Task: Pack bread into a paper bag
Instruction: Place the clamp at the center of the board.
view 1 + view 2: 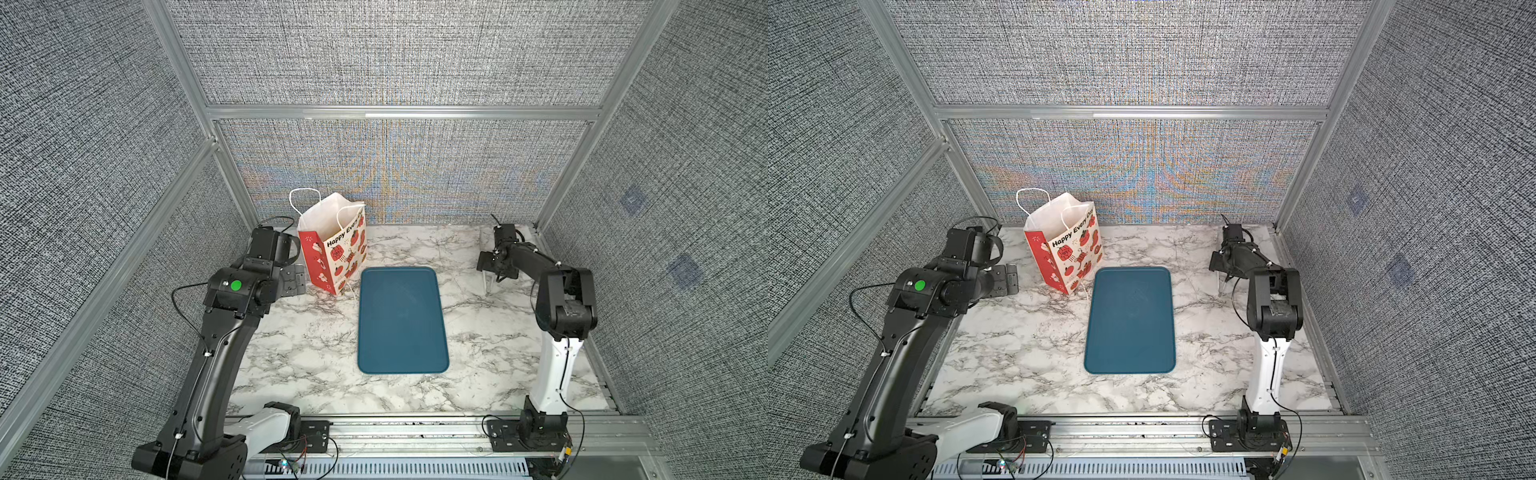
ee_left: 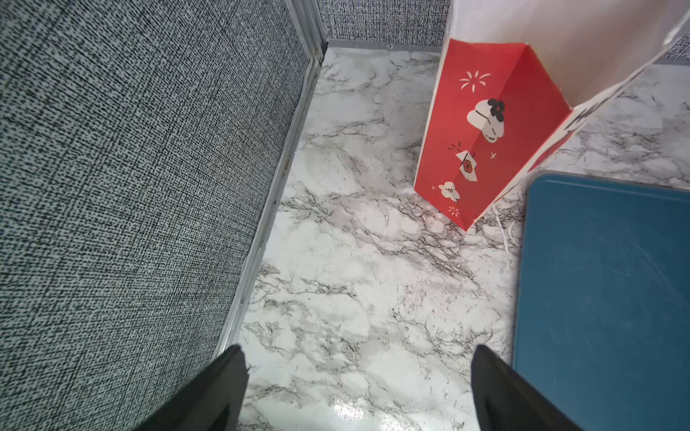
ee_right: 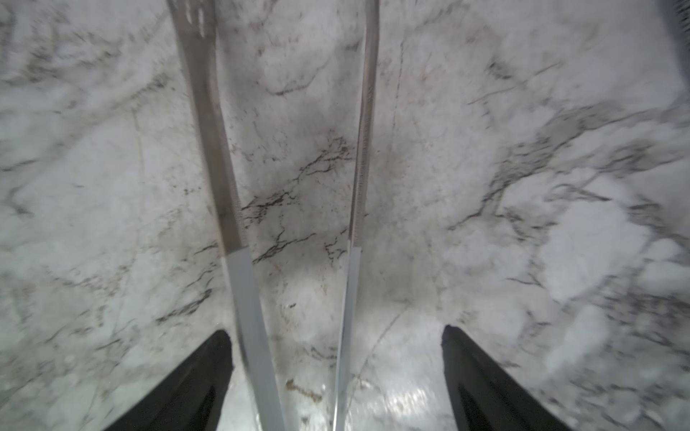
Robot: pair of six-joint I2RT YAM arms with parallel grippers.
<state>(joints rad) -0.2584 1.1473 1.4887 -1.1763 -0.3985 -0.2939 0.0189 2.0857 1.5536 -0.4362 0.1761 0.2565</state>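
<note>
Paper bag (image 1: 332, 249) stands upright near the bench's far-left corner, mouth open, white inside; I cannot see down to its bottom. The white front reads "Happy Every" in both top views (image 1: 1065, 249), and the letters after that are too small to be sure of. There are red cartoon prints below the lettering and white cord handles.

The left wrist view gives me the red side panel (image 2: 481, 138) with white firework and flower prints, which the top views show only as a narrow strip.

The bag's near corner sits just beside the far-left corner of the blue tray (image 1: 402, 320) at mid-bench (image 1: 299, 353).

Left hand (image 2: 358, 358) is released, fingers spread over bare marble, just left of the bag.

Right hand (image 3: 336, 332) is near the far-right corner, fingers wide apart. Tongs (image 3: 231, 261) run between them, clear of both fingertips. The picture is blurred, so I cannot tell whether anything higher up bears them.
</note>
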